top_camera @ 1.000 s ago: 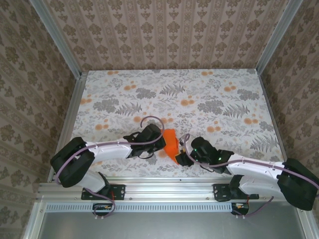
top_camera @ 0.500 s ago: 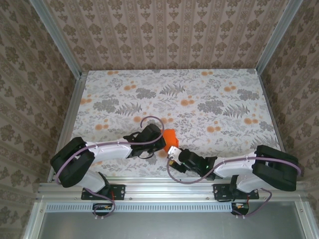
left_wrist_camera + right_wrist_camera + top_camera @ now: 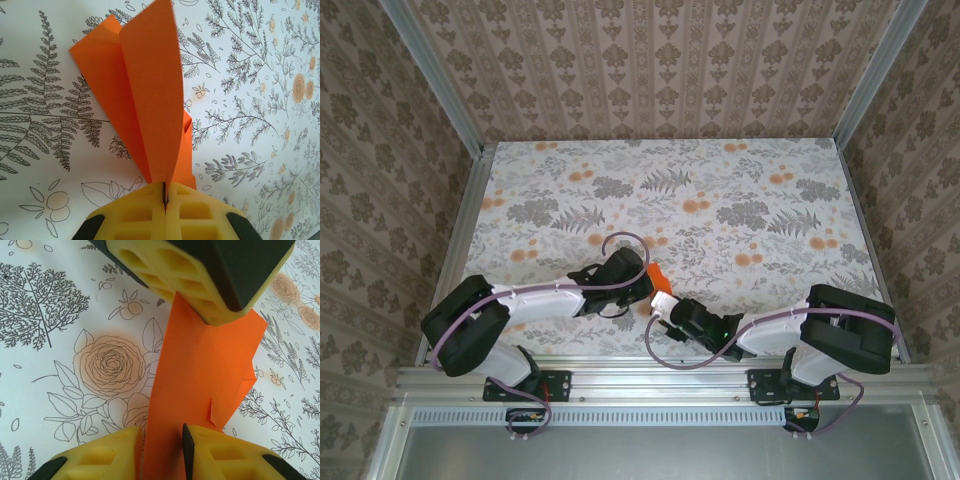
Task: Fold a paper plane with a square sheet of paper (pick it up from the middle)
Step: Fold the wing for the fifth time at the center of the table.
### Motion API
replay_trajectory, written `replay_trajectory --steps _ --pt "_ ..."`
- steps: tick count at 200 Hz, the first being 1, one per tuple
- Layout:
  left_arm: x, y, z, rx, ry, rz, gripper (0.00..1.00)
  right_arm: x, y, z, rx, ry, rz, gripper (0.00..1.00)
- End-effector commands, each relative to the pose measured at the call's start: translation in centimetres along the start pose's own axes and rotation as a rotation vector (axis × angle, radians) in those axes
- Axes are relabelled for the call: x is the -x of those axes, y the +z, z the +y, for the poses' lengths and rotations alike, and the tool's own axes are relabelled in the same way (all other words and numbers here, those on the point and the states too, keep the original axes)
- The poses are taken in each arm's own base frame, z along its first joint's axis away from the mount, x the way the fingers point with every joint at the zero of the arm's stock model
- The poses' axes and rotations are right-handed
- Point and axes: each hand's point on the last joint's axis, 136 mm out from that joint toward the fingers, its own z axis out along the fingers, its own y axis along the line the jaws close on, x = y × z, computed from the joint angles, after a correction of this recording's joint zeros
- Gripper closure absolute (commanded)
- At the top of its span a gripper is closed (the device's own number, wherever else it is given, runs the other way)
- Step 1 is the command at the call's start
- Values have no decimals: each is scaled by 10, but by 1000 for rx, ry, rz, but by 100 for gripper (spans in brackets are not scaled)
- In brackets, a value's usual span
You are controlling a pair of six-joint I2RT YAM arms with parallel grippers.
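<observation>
Saw the left jaws pressed together on the orange paper [image 3: 150, 100], yellow fingers [image 3: 135, 217] meeting at a thin seam, the folded sheet fanning out of it in long creased flaps. Found the right jaws part-spread, their own yellow fingers [image 3: 100, 457] flanking a narrow strip of that paper [image 3: 200, 365]; could not tell whether the pads touched it. Noted, in the right wrist view, the left arm's fingers [image 3: 200, 290] clamping the far end of the same strip. Placed the paper [image 3: 658, 272] from above as a small orange patch between the two wrists, close to the near edge of the worktop [image 3: 750, 190], about mid-width. Traced the left arm [image 3: 535, 298] in from the near left and the right arm [image 3: 775, 328] in from the near right, both lying low over the floral print. Made out patterned walls [image 3: 650, 60] on the left, right and far sides.
</observation>
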Motion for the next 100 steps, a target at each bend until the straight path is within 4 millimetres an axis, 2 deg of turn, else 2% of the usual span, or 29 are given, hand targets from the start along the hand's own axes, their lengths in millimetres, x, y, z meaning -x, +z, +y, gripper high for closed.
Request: replay_trajectory --steps 1,47,100 --pt "4 0 -10 -22 -23 0 100 7 -1 -6 -40 45 -27 70" --pt "5 0 -10 -20 -23 0 100 11 -4 -4 -16 80 -44 65" --pt "4 0 -9 -15 -24 3 100 16 -9 -11 -44 96 -69 67"
